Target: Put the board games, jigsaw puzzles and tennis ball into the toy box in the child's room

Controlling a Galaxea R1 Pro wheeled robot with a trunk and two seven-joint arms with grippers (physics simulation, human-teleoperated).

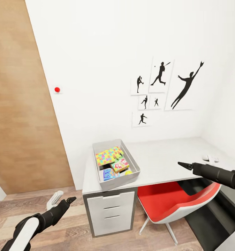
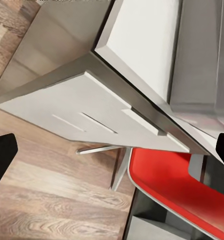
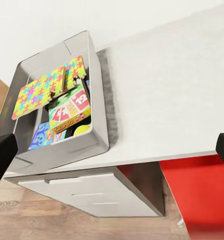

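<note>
The toy box (image 1: 134, 166) stands on the left end of the table (image 1: 166, 157). Inside it lie a jigsaw puzzle (image 1: 108, 156), a yellow-green board game (image 1: 120, 165), a light blue board game (image 1: 108, 174) and the tennis ball (image 1: 128, 172). The right wrist view looks down on the same toy box (image 3: 99, 100) with the jigsaw puzzle (image 3: 42, 92), board game (image 3: 69, 110) and tennis ball (image 3: 82, 131). My right gripper (image 1: 185, 165) hovers open and empty over the table's front edge, right of the box. My left gripper (image 1: 70, 200) hangs open and empty, low beside the drawers (image 2: 92, 115).
A red chair (image 1: 173, 202) is tucked under the table, just below my right arm. A small white part of my right arm shows at the table's right end. A wooden door (image 1: 20, 104) and a white part of my left arm are at the left.
</note>
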